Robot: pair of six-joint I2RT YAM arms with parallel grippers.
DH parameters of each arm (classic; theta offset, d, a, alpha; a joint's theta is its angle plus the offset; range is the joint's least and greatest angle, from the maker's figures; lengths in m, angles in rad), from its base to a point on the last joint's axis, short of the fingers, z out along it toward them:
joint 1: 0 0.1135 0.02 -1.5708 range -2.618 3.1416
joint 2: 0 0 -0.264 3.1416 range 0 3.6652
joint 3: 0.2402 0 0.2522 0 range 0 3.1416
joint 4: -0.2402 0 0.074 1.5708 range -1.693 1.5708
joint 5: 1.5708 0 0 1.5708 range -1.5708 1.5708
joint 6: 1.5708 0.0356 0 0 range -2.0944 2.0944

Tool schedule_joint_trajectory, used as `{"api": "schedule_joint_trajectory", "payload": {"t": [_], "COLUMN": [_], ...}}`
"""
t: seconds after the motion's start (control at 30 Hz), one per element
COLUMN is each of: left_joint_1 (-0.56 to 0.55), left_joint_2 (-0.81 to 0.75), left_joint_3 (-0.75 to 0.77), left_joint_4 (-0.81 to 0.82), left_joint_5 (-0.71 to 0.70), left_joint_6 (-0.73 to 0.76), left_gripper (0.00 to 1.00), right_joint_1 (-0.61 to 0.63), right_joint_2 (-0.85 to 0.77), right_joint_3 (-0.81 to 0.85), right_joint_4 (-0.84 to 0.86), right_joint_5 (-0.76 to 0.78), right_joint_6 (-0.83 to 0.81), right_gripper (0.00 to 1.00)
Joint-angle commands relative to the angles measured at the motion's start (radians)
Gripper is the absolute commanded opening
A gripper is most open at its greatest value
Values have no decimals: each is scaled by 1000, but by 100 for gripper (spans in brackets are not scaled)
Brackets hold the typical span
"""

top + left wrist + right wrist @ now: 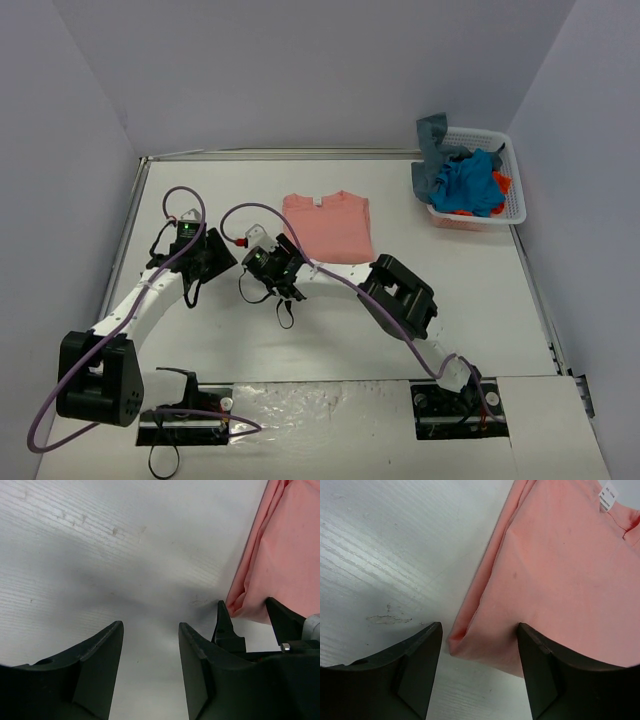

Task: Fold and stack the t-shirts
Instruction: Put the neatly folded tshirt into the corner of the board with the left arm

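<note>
Black right fingers (420, 670) stand apart astride the near-left corner of the salmon-pink t-shirt (560, 580), placed, I judge, to pinch its folded edge. Left fingers (95, 670) apart, empty, over bare bench (100, 555) alongside. Shirt lies mid-bench; other t-shirts (470, 185) heaped in basket (517, 190), far-right corner.

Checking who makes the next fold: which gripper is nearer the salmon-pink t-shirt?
Right. The right gripper straddles the near corner of the salmon-pink t-shirt; the left gripper hangs over bare table, beside the shirt.

A robot lab test cell: a white surface (330, 330) boxed by plain grey walls (300, 70) beyond the right claw (288, 262), with two arms (400, 298) bolted at its near edge, trailing purple cables (186, 190).
</note>
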Motion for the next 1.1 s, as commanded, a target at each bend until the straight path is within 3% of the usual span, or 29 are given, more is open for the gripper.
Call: {"api": "schedule_joint_trajectory", "payload": {"t": [0.0, 0.27, 0.5, 0.63, 0.73, 0.9, 1.07], "left_joint_1": [5, 5, 5, 5, 5, 5, 3], "left_joint_2": [-1, 6, 13, 15, 19, 35, 81], "left_joint_3": [4, 4, 3, 0, 0, -2, 0], "left_joint_4": [15, 18, 23, 27, 31, 50, 90], "left_joint_5": [6, 11, 11, 9, 8, 18, 63], "left_joint_6": [-4, -1, -3, -4, -6, -18, -53], "left_gripper": [47, 47, 47, 47, 47, 47, 47], "right_joint_1": [-27, -38, -59, -67, -72, -82, -90], "right_joint_2": [110, 116, 115, 104, 93, 72, 32], "right_joint_3": [-94, -120, -143, -157, -160, -162, -154], "right_joint_4": [-235, -236, -236, -236, -238, -241, -252], "right_joint_5": [-89, -108, -145, -155, -163, -171, -178], "right_joint_6": [16, 34, 46, 52, 51, 46, 46], "right_gripper": [58, 56, 40, 38, 27, 0, 0]}}
